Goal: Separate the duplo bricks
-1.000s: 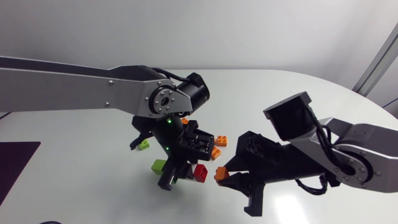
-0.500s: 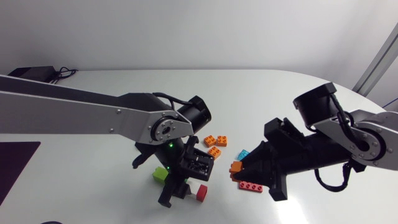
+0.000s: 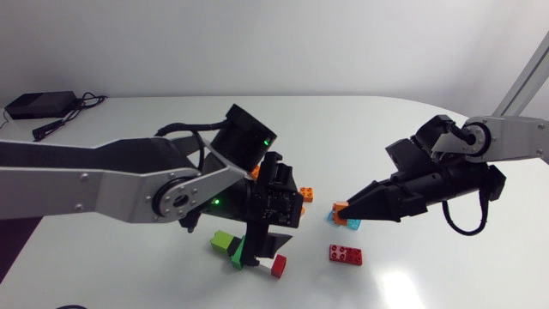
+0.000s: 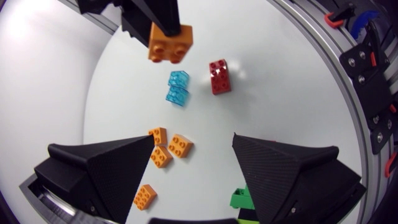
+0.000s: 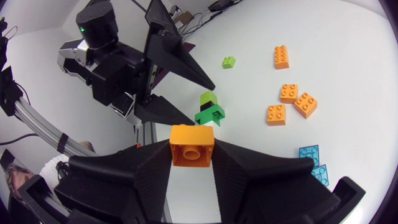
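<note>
Right gripper point(image 5: 191, 160) holds orange brick point(image 5: 191, 144) above white table point(image 3: 386, 120).

white table point(image 3: 403, 129), orange bricks point(image 4: 180, 145), red brick point(image 3: 345, 254)

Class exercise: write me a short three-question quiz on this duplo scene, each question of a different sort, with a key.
1. True or false: the right tool is shut on an orange brick.
2. The left tool is: A open, gripping nothing; B closed tight, empty; C shut on that orange brick.
3. How many other orange bricks lie loose on the table?
Key: 1 true; 2 A; 3 four.
</note>
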